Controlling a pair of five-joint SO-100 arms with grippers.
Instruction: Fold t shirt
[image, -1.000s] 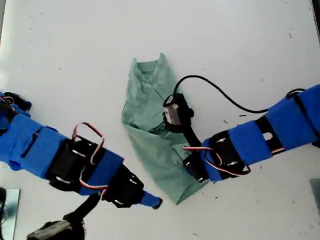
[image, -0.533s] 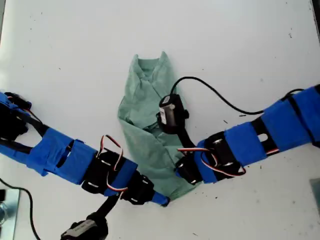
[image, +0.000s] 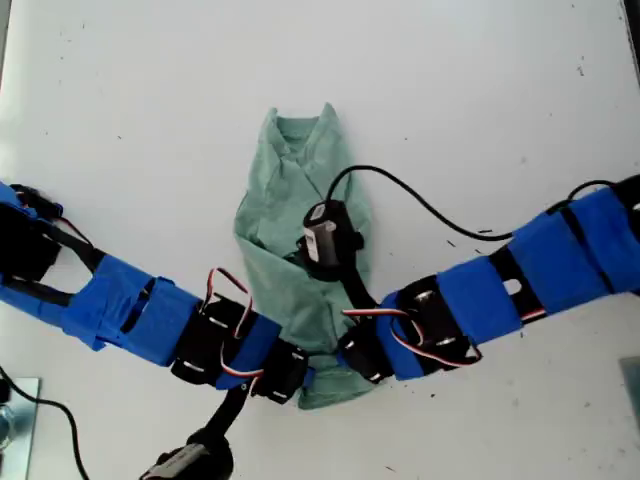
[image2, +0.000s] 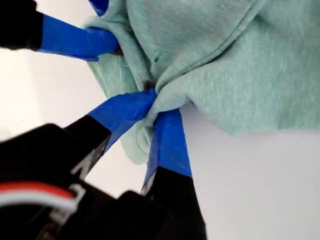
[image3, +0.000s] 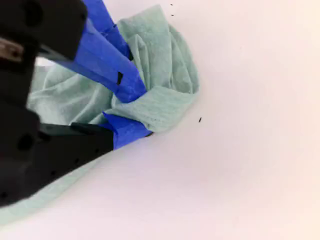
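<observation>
Exterior view shows the soft sage-green cotton t shirt (image: 292, 250) bunched in a long heap in the middle of the white table (image: 480, 90). Both arms meet at its near end. My first gripper (image2: 156, 97) pinches a fold of cloth between its blue fingers (image2: 170, 140). My second gripper (image3: 131, 111) also pinches a thin fold. Both bites look small, I think. If the arms pull apart too fast, the cloth could slip out or bunch up more.
</observation>
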